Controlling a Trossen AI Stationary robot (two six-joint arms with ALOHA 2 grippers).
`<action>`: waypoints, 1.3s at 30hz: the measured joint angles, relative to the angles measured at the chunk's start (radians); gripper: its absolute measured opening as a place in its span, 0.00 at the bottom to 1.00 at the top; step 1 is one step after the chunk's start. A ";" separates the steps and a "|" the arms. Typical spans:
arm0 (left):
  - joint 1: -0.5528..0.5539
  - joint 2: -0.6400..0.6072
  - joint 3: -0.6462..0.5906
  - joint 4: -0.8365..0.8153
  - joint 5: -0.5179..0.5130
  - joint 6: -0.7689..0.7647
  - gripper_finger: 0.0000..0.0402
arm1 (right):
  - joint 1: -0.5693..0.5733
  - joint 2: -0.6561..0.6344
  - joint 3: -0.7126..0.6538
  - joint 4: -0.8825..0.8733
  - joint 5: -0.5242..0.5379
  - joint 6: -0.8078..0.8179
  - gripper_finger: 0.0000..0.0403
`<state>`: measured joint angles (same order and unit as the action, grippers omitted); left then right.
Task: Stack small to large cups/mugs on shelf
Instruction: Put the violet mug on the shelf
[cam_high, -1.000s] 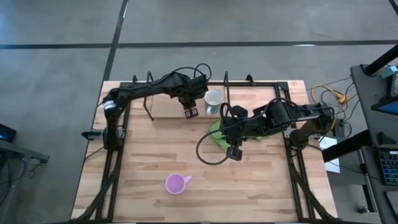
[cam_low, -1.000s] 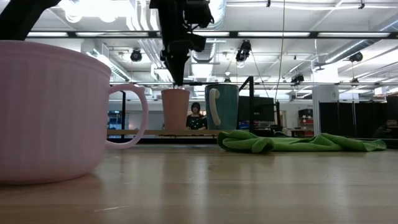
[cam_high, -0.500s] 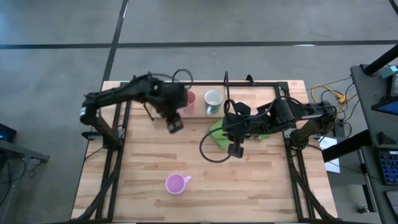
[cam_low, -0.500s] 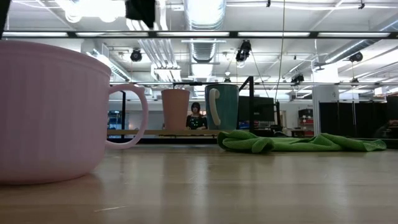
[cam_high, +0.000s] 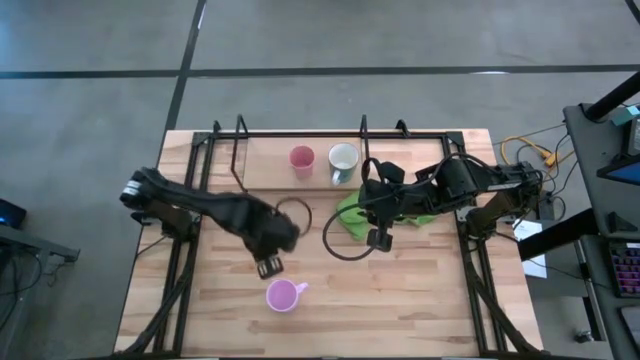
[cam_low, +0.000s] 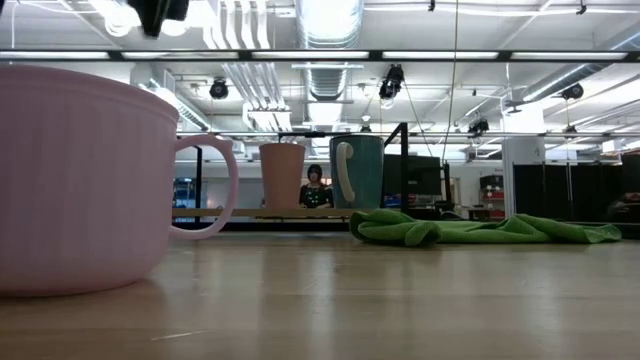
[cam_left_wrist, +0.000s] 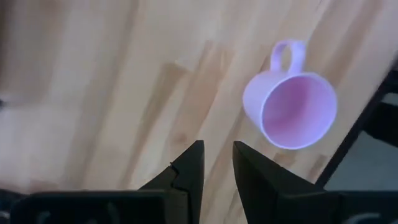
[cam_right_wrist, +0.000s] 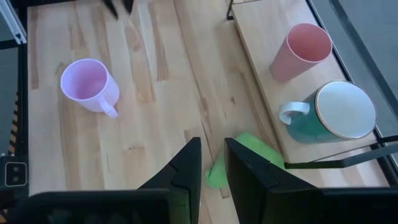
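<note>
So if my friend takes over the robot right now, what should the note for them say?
Left tool: empty, fingers slightly apart, above the table just beside the purple mug.
Right tool: empty, fingers slightly apart, waiting over the table near the green cloth.
On the shelf: the pink cup and the teal mug with a white inside, side by side and upright.
Done: those two are on the shelf.
Left: the purple mug stands upright on the table; it looks like the next one to pick up and bring to the shelf.
</note>
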<state>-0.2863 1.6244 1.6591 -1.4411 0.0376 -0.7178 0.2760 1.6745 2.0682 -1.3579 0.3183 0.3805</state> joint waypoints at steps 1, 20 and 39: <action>-0.008 0.009 -0.033 0.027 0.019 -0.020 0.17 | 0.000 0.000 0.000 0.000 0.000 0.000 0.16; -0.035 0.015 -0.313 0.446 0.204 -0.064 0.17 | 0.001 0.000 0.000 0.007 -0.013 0.001 0.16; -0.038 0.017 -0.360 0.552 0.203 -0.094 0.17 | 0.001 0.000 -0.004 0.197 -0.195 -0.247 0.16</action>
<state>-0.3246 1.6413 1.2995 -0.8894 0.2409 -0.8119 0.2771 1.6745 2.0640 -1.1608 0.1237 0.1336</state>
